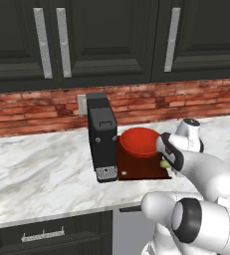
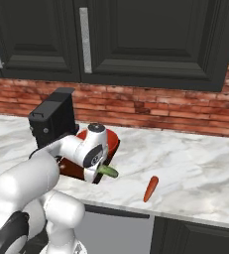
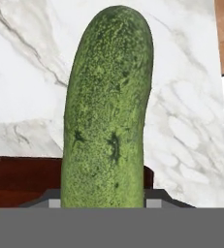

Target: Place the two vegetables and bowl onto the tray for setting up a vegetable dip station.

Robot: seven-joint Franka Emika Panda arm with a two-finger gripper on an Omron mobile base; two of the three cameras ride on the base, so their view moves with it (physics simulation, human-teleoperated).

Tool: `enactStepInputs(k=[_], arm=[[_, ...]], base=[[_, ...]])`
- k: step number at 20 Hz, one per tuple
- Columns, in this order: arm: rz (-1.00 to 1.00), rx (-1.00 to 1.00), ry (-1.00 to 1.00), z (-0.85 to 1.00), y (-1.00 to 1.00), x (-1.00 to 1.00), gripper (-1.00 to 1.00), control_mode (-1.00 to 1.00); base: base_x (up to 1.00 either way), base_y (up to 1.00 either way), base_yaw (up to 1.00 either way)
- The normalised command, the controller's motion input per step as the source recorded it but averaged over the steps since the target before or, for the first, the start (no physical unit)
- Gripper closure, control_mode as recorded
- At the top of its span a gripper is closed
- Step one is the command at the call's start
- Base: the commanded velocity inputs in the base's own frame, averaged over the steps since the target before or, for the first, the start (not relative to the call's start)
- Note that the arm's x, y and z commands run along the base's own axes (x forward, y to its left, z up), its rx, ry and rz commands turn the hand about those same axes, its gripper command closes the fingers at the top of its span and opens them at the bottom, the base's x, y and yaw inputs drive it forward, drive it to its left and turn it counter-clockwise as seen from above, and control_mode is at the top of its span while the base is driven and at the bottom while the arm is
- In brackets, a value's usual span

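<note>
Red bowl (image 1: 139,141) on tray (image 1: 136,172); end effector (image 2: 100,174) grips cucumber (image 3: 108,111).

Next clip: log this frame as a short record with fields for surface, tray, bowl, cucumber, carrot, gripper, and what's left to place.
surface: white marble counter below a brick backsplash
tray: dark wooden tray beside a black appliance
bowl: red bowl resting on the tray
cucumber: green cucumber held at the tray's near corner
carrot: orange carrot lying on the counter, apart from the tray
gripper: gripper shut on the cucumber
left to place: cucumber not yet released; carrot untouched
</note>
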Motion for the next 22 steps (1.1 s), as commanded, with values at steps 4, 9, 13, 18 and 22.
enactStepInputs(k=[4,9,13,18,22], arm=[[-0.14,-0.02,-0.03,0.00,0.59,0.01,1.00,-1.00],[-0.09,0.00,-0.01,0.00,0.57,0.11,1.00,-1.00],[0.00,0.00,-0.05,-0.03,0.09,0.30,1.00,-1.00],[0.00,0.00,-0.04,-0.11,0.30,0.31,1.00,-1.00],[-0.01,0.00,-0.07,-0.15,0.34,0.27,1.00,-1.00]], base=[[0.00,0.00,0.00],[0.00,0.00,0.00],[0.00,0.00,0.00],[0.00,0.00,0.00],[0.00,0.00,0.00]])
